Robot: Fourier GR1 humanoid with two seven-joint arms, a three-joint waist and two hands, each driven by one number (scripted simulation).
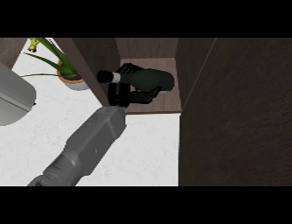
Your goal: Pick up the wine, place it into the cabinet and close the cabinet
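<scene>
The left hand (130,94) reaches into the open cabinet (150,106), fingers curled round the wine (145,78), which lies tipped on its side with its neck pointing to the hand's left. Held so, it fits over the shelf just beneath the hand. The door (252,113) stands open to the hand's right, ready for closing. A plant (68,72) sits left of the hand. The right hand is not seen.
</scene>
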